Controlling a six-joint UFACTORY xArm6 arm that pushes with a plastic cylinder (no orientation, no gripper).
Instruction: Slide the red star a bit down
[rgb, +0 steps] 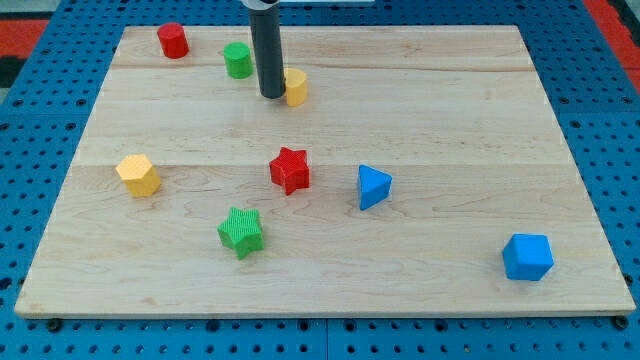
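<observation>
Gripperless, my tip (272, 95) sits far up the bench (450, 120), between green cylinder (237, 60) and yellow block (296, 87) — no jaws to judge. Red star (290, 169) waits mid-bench, nearer — well placed for pushing down from behind.

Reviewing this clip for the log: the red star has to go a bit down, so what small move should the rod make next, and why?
Probably bring my tip down the view to just above the red star-shaped block. My tip now sits near the view's top, between the green cylinder and the yellow block, not touching the star.
</observation>
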